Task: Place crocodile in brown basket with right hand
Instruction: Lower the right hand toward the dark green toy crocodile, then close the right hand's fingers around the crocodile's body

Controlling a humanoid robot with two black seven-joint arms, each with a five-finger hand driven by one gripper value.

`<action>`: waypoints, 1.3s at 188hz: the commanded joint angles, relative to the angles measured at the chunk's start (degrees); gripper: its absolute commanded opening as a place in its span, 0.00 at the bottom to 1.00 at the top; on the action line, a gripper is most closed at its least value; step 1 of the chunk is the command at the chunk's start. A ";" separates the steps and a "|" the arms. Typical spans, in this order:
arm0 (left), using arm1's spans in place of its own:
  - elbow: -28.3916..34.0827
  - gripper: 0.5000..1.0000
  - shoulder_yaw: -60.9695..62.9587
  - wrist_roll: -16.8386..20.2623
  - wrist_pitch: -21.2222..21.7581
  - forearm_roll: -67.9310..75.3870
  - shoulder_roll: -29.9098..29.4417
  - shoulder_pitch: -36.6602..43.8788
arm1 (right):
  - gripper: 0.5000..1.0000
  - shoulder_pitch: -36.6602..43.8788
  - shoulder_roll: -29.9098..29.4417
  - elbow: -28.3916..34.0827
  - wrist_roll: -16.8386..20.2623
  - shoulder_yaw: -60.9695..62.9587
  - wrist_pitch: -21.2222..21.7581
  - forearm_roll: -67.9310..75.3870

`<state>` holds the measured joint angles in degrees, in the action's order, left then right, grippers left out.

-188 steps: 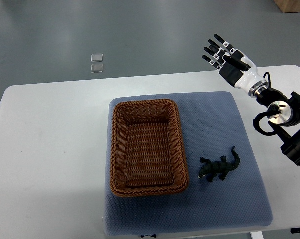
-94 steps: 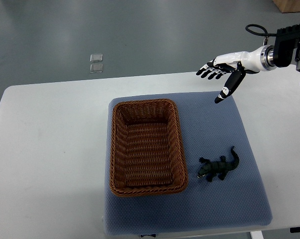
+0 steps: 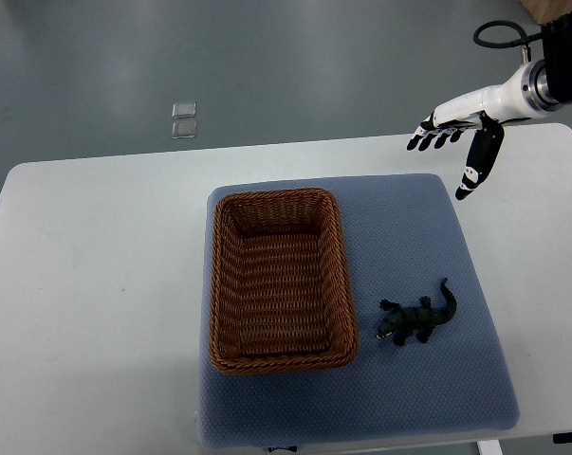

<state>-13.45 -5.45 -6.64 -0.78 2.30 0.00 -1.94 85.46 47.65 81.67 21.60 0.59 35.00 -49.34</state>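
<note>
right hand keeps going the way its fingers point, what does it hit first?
Nothing evident: the right hand points left above the white table's far edge, past the blue mat. Height unclear.

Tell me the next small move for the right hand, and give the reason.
Probably bring the right robot hand down toward the near side, over the crocodile. The hand is open and empty above the mat's far right corner, well away from the toy, which lies on the blue mat just right of the empty brown basket.
</note>
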 commanded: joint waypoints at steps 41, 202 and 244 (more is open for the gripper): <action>0.09 1.00 0.09 -0.04 -0.01 -0.01 0.00 0.00 | 0.85 -4.95 3.15 5.69 -1.92 0.37 0.00 0.74; 0.62 1.00 0.44 -0.21 0.17 -0.01 0.00 0.00 | 0.85 -18.31 1.40 9.30 -12.99 0.46 -8.02 -13.06; 0.53 1.00 0.44 -0.21 0.26 -0.10 0.00 0.00 | 0.85 -21.04 1.05 9.39 -12.99 0.55 -10.04 -13.59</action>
<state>-12.83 -5.01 -6.85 -0.58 2.21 0.00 -1.93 65.48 49.02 91.04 8.62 1.06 25.92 -62.86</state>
